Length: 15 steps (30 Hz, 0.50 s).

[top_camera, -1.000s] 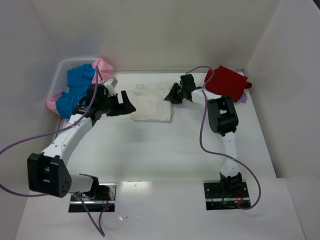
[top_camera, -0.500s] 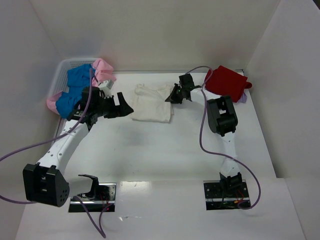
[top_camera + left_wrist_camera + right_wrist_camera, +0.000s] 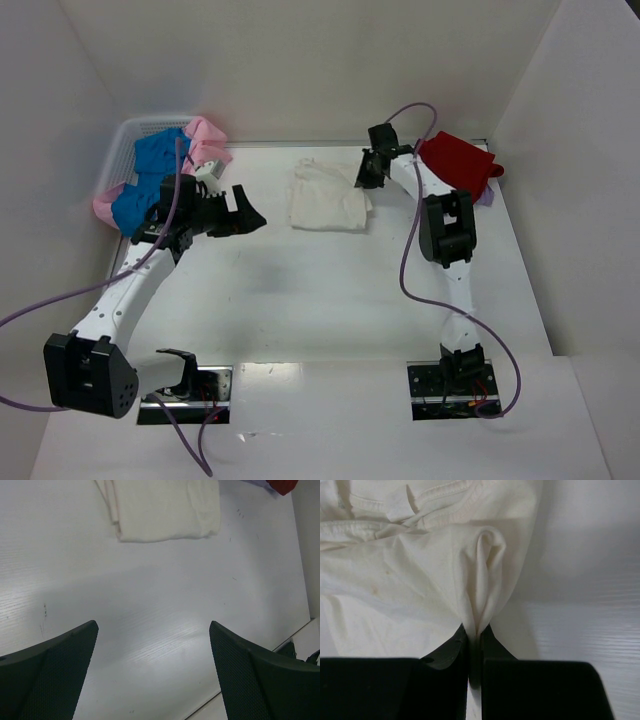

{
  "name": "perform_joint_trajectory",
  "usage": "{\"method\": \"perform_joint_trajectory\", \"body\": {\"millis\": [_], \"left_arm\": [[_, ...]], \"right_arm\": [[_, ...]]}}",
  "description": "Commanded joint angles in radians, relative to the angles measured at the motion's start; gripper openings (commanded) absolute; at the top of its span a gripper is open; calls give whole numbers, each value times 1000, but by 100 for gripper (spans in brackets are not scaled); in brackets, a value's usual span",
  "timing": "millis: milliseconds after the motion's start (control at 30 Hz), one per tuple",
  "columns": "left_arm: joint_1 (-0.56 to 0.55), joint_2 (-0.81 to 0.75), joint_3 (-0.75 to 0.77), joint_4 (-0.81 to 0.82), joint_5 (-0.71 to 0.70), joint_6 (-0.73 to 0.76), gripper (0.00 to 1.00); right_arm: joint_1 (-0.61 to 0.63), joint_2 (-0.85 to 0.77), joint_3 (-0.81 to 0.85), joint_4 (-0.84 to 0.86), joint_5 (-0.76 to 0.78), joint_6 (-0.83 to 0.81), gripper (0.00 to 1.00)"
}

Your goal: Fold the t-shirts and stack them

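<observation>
1. So, my right gripper has its jaws clamped shut on a small ridge of the cream-white t-shirt, right at the edge nearest the red t-shirt.
2. The cream one lies roughly folded on the desk, toward the back and between the two arms. The red one sits in the far right corner. The blue t-shirts and pink t-shirts are heaped in the basket at far left.
3. The left gripper hangs over bare desk with its jaws spread wide, holding nothing.
4. My main worry is that the pinch looks like only a thin bit of cloth. If I pull quickly it could slip out, or just the top layer might come along and the fold would open up.
5. Dragging one-handed could also bunch the shirt, since nothing pins its other side.
6. The red shirt is close to my right arm, so a sloppy swing could knock it out of shape.
</observation>
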<state>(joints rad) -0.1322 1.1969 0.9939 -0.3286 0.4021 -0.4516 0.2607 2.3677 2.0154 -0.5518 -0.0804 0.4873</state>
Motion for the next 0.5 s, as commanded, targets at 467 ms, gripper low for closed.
{"method": "perform_joint_trajectory", "body": {"millis": [467], "left_arm": [[16, 67, -6, 40, 58, -6, 100]], "right_arm": [[-167, 53, 487, -244, 293, -211, 0]]}}
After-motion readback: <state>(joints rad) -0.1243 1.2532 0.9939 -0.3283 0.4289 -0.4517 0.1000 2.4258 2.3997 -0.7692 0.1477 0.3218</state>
